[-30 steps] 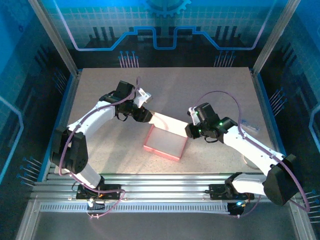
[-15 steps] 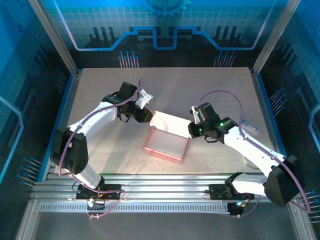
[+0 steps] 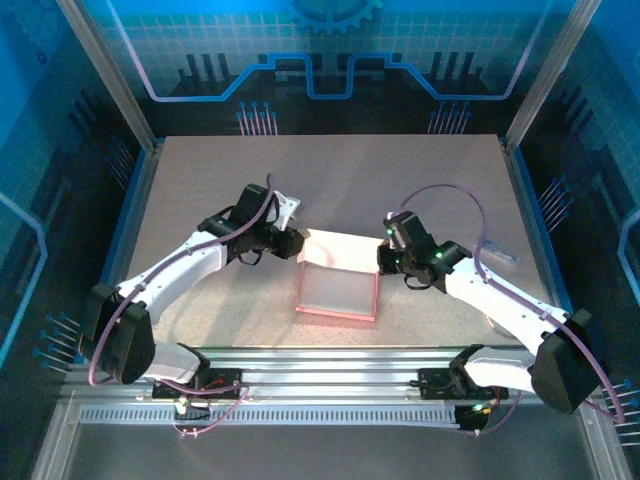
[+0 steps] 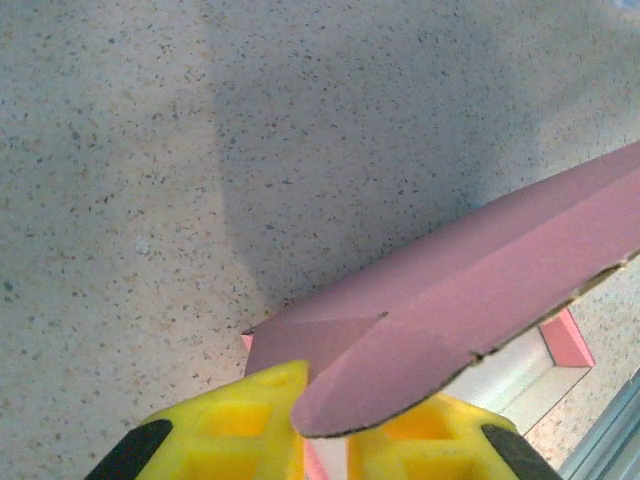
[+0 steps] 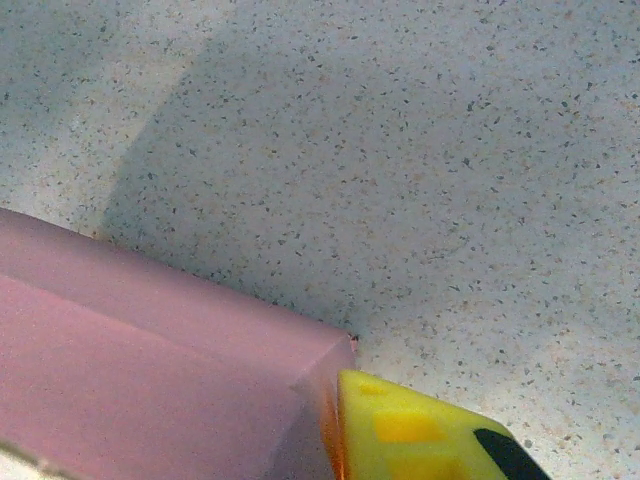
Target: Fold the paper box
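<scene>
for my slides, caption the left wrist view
Left hand pinching a rounded flap of the pink paper box over the speckled table

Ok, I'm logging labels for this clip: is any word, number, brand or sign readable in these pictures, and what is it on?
No readable text in any view.
The paper box is plain pink on the faces that show, with no print.
The back panel carries a gear shape and a line pattern, no letters or numbers.

Top view dim, with blue glow on enclosure walls (image 3: 60,200); worktop (image 3: 420,190) evenly lit. Wrist views were bright, speckle sharp. Paper box (image 4: 470,290) cast soft grey shadows. Left claw (image 4: 325,445) slightly soft.
</scene>
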